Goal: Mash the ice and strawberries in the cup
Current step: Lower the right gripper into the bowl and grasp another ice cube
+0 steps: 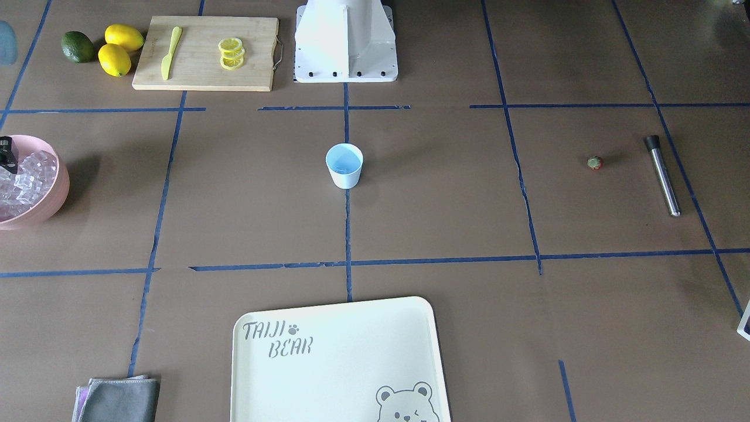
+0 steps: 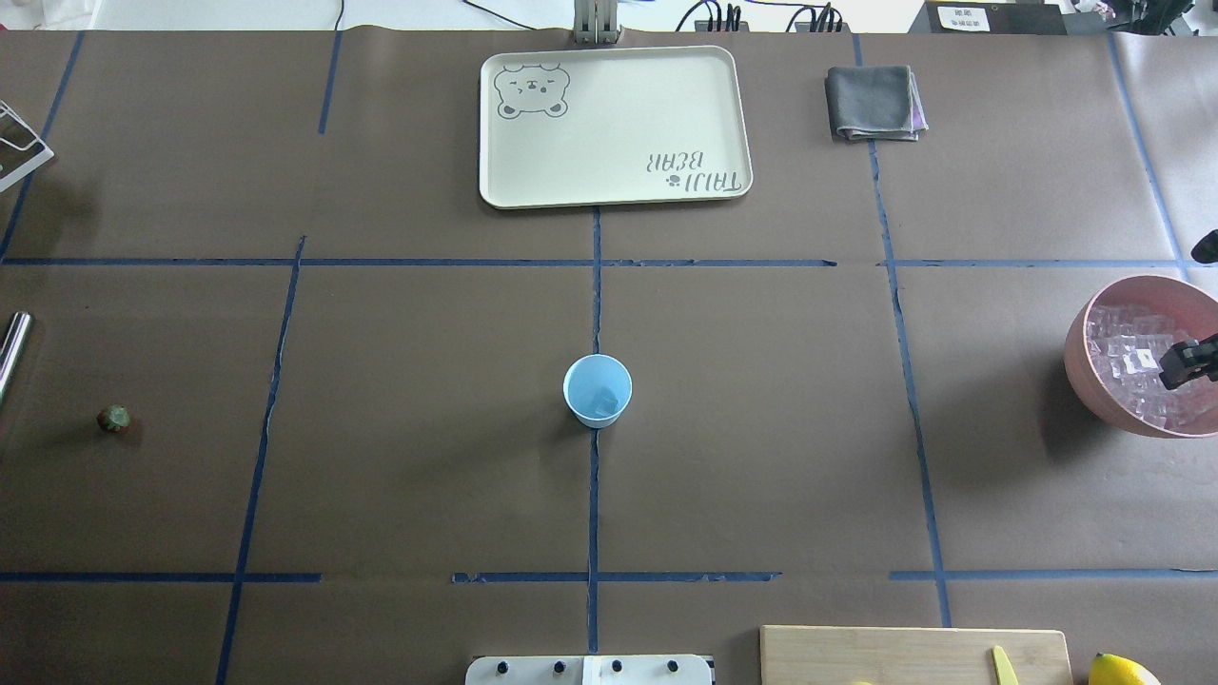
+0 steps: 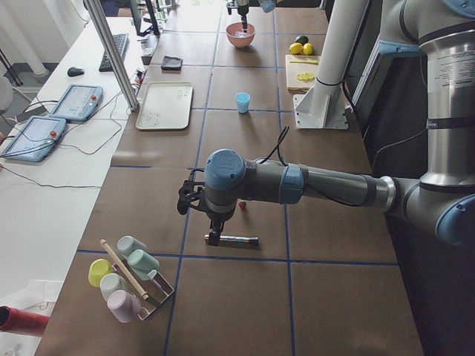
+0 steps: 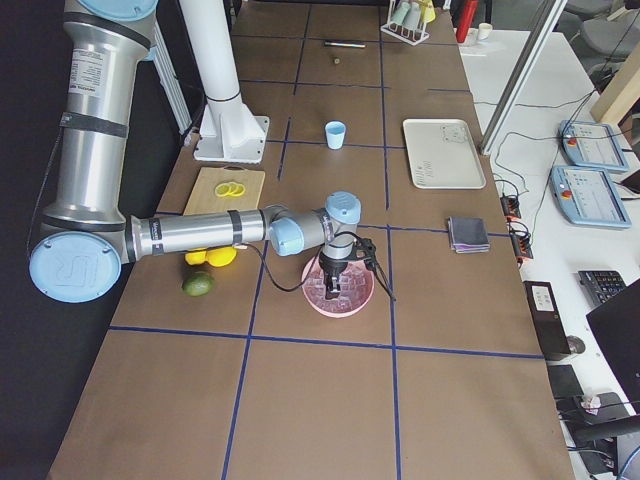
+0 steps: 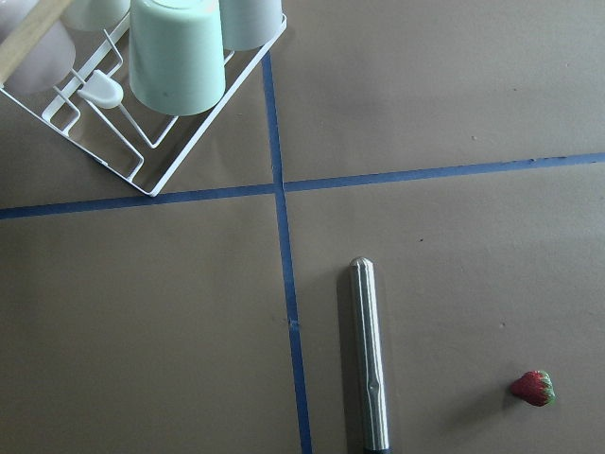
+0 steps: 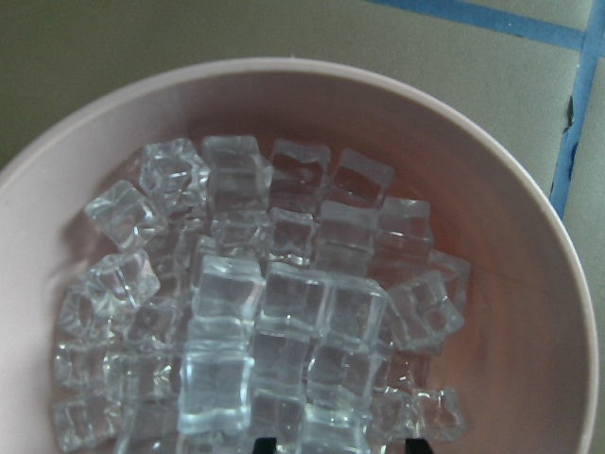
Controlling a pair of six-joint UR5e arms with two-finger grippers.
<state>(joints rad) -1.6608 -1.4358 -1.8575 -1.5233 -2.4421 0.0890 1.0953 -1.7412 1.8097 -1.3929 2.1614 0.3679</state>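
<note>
The light-blue cup (image 2: 598, 390) stands upright at the table's middle; a faint squarish clear shape lies inside it. Several ice cubes (image 6: 255, 312) fill the pink bowl (image 2: 1094, 381) at the robot's right. My right gripper (image 6: 342, 443) hangs just over the ice with its fingertips (image 6: 269, 443) apart, half open and closing; it also shows in the overhead view (image 2: 1185, 364). The tiny red strawberry (image 5: 534, 388) lies on the table to the robot's left, beside a steel muddler (image 5: 369, 359). My left gripper (image 3: 215, 233) is over the muddler's dark end; I cannot tell if it is open or shut.
A cream tray (image 2: 723, 124) lies at the far edge, a grey cloth (image 2: 871, 103) to its right. A cutting board (image 1: 258, 53) with lemon slices and a yellow knife, lemons (image 1: 114, 60) and a lime sit by the robot's base. A cup rack (image 5: 170, 142) stands near the muddler.
</note>
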